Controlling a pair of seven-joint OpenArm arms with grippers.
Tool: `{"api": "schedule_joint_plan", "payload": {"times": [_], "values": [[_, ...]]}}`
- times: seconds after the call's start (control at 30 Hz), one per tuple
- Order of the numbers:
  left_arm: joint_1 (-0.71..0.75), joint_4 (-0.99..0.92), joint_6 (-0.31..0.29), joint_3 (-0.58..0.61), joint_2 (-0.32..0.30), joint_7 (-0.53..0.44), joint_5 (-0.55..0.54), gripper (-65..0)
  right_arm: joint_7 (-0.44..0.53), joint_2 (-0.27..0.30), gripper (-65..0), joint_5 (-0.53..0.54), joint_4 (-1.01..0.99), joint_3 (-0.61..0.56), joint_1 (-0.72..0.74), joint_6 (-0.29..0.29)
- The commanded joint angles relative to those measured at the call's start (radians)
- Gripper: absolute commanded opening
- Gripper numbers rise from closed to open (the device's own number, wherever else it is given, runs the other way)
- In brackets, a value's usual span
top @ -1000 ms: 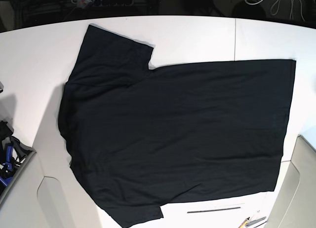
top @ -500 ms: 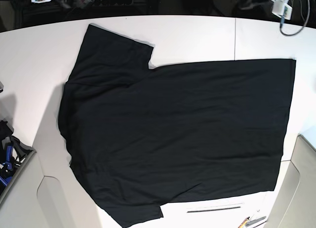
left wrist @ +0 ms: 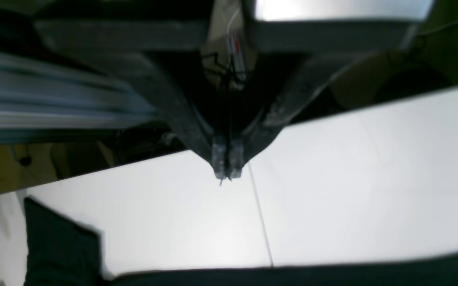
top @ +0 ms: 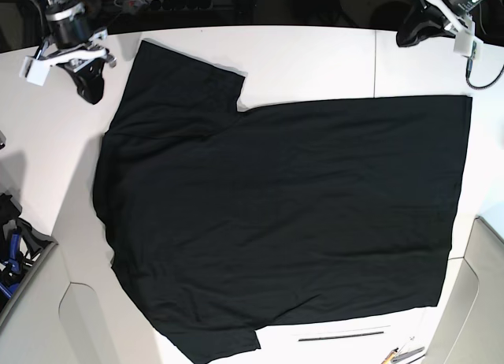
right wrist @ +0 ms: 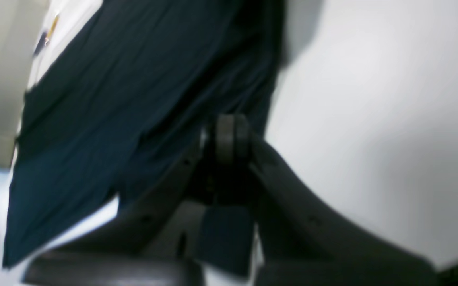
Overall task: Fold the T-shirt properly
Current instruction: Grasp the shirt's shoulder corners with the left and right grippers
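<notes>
from the base view the t-shirt (top: 283, 214) lies spread flat and unfolded on the white table (top: 315, 57) — no fold made yet; in the wrist views the left gripper (left wrist: 226, 169) and right gripper (right wrist: 232, 137) hang pinched together, empty, above the shirt's edges.

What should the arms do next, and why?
Probably open both grippers and lower them to the shirt's far edge. The shirt lies flat and unfolded on the table; the left gripper and right gripper are shut, empty and beside it.
</notes>
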Motion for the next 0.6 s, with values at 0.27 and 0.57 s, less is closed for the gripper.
{"api": "schedule_joint_plan", "payload": {"times": [0.27, 0.57], "values": [[-0.021, 0.013, -0.013, -0.008, -0.008, -0.007, -0.018, -56.0, 0.023, 0.003, -35.6, -0.23, -0.027, 0.084, 0.176, 0.006], [-0.022, 0.013, -0.013, -0.008, -0.008, -0.007, -0.018, -42.1, -0.085, 0.004, -29.4, -0.201, -0.188, 0.083, 0.343, 0.021]]}}
